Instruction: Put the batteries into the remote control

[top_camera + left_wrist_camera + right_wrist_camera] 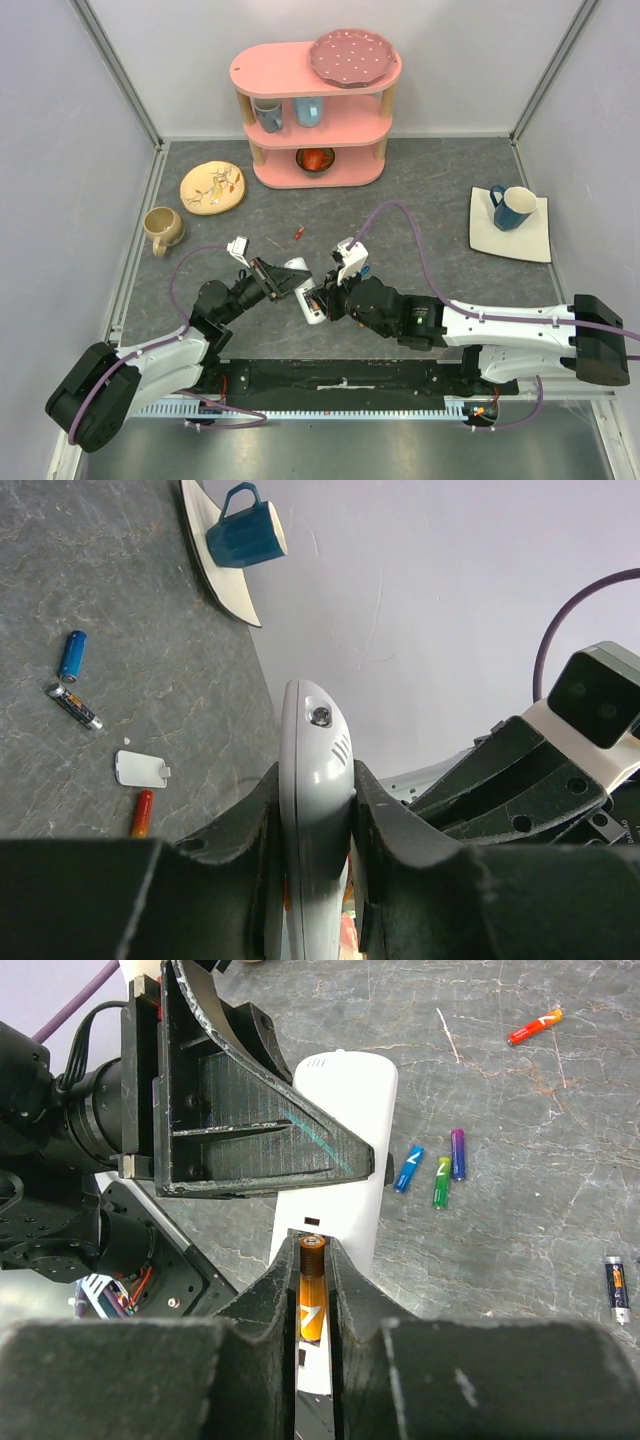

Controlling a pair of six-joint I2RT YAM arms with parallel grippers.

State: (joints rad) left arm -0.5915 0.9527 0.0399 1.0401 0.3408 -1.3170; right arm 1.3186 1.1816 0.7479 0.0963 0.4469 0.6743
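My left gripper [288, 280] is shut on the edges of the white remote control [307, 293], holding it above the table. In the left wrist view the gripper [315, 785] clamps the remote [312, 725] edge-on. My right gripper [313, 1260] is nearly shut, its tip at an orange battery in the open compartment of the remote [345, 1130]. Loose batteries lie on the table: blue [408, 1168], green [441, 1181], purple [457, 1152], orange-red [533, 1026] and dark grey [617, 1288].
The white battery cover [141, 769] lies on the table beside an orange-red battery [142, 813]. A pink shelf [315, 110] with cups stands at the back. A yellow plate [212, 187] and a beige mug [163, 228] are on the left, a blue mug [512, 207] on the right.
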